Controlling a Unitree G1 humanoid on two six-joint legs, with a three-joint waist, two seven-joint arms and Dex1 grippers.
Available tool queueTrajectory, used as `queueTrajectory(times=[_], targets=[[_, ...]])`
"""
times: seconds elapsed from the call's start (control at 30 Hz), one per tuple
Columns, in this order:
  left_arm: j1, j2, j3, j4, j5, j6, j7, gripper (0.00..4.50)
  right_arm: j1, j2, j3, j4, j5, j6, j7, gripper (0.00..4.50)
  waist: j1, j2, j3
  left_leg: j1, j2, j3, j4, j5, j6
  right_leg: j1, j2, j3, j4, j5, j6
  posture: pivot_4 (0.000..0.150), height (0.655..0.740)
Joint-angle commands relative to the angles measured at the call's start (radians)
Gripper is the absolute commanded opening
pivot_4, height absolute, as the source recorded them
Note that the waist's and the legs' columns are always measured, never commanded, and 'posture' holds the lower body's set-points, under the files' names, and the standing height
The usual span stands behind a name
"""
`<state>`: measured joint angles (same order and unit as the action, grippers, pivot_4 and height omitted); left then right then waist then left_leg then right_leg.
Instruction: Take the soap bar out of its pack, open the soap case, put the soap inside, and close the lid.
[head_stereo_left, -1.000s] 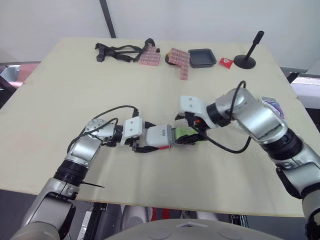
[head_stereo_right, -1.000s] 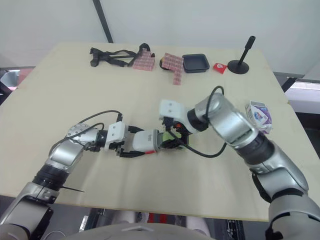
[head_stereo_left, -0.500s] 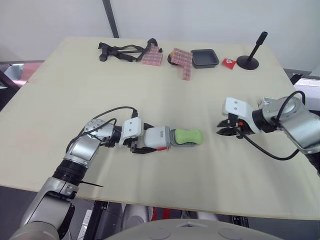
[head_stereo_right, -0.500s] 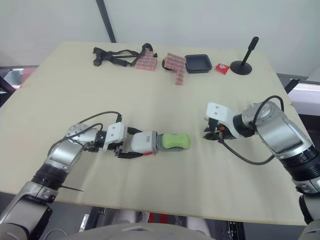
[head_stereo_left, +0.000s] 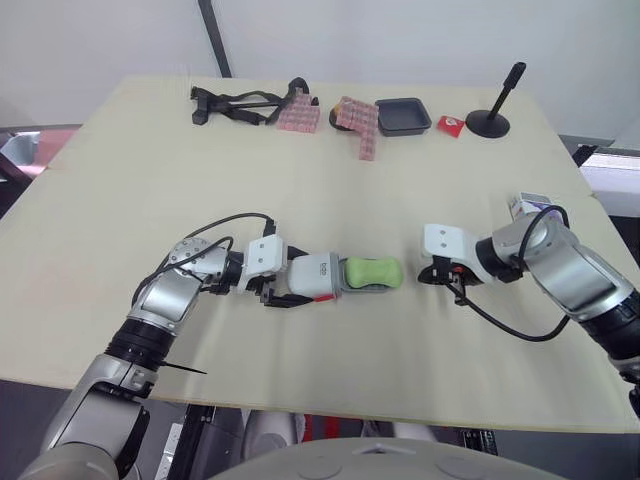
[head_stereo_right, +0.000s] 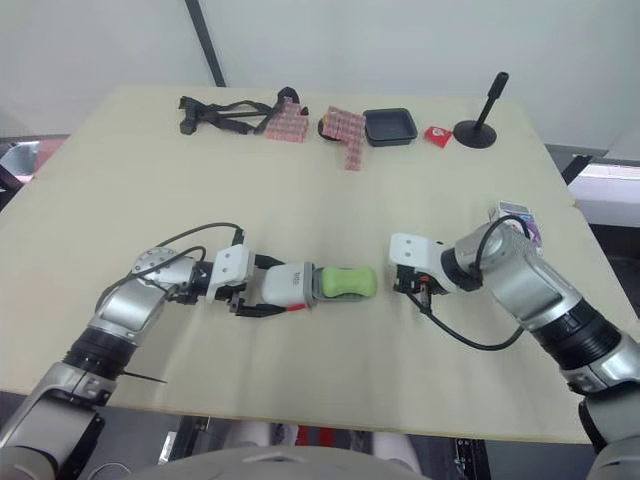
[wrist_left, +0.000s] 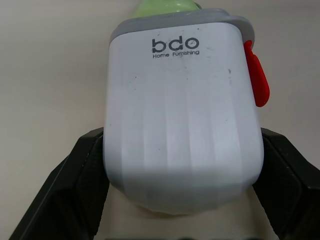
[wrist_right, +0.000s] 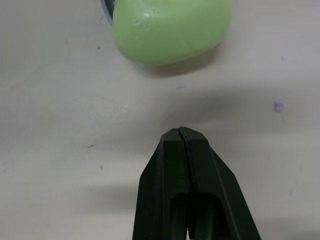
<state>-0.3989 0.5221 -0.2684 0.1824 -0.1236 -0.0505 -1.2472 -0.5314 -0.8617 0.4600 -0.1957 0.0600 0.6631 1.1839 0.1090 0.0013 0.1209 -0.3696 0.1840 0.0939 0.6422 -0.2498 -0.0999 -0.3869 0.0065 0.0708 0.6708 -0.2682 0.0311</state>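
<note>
The white soap case (head_stereo_left: 316, 275) with a red latch (wrist_left: 256, 75) lies on the table, and my left gripper (head_stereo_left: 290, 281) is shut on its two sides. The black fingers (wrist_left: 82, 175) press against the case's side walls. A green soap bar (head_stereo_left: 373, 271) sticks out of the case's grey open end, resting on the case's pulled-out tray. A short way to its right, my right gripper (head_stereo_left: 434, 274) is shut and holds nothing. Its closed tips (wrist_right: 181, 136) point at the soap (wrist_right: 170, 27) without touching it. The purple and white soap pack (head_stereo_left: 531, 204) lies near the table's right edge.
Along the far edge lie a black strap (head_stereo_left: 235, 100), red-and-white patterned pieces (head_stereo_left: 360, 122), a black tray (head_stereo_left: 404, 115), a small red item (head_stereo_left: 452, 125) and a black stand (head_stereo_left: 492, 120). My right arm's cable (head_stereo_left: 505, 325) loops over the table.
My right gripper let go of the soap, drew away to the right, then came back close to it and shut. The soap stays in the case's end; the left gripper has not moved.
</note>
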Motion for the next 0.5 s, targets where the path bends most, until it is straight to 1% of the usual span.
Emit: queueTrajectory(times=[0.03,0.27,0.5], targets=[[-0.003,0.009,0.010,-0.026,-0.013,0.001,0.001,3.45,-0.019,0.026,0.029,-0.003,-0.027,-0.025,0.007,0.01,-0.004,0.000,0.000,0.000,0.000,0.000,0.000,0.000,0.000,0.000,0.000,0.000,0.000,0.000,0.000,0.150,0.7400],[0.001,0.010,0.010,-0.029,-0.014,0.005,0.005,3.45,-0.053,0.084,0.040,-0.028,-0.033,-0.002,0.019,0.01,-0.005,0.000,0.000,0.000,0.000,0.000,0.000,0.000,0.000,0.000,0.000,0.000,0.000,0.000,0.000,0.150,0.7400],[0.002,0.008,0.010,-0.030,-0.014,0.008,0.009,3.45,-0.070,0.109,0.055,-0.055,-0.034,0.019,0.030,0.01,0.000,0.000,0.000,0.000,0.000,0.000,0.000,0.000,0.000,0.000,0.000,0.000,0.000,0.000,0.000,0.150,0.7400]])
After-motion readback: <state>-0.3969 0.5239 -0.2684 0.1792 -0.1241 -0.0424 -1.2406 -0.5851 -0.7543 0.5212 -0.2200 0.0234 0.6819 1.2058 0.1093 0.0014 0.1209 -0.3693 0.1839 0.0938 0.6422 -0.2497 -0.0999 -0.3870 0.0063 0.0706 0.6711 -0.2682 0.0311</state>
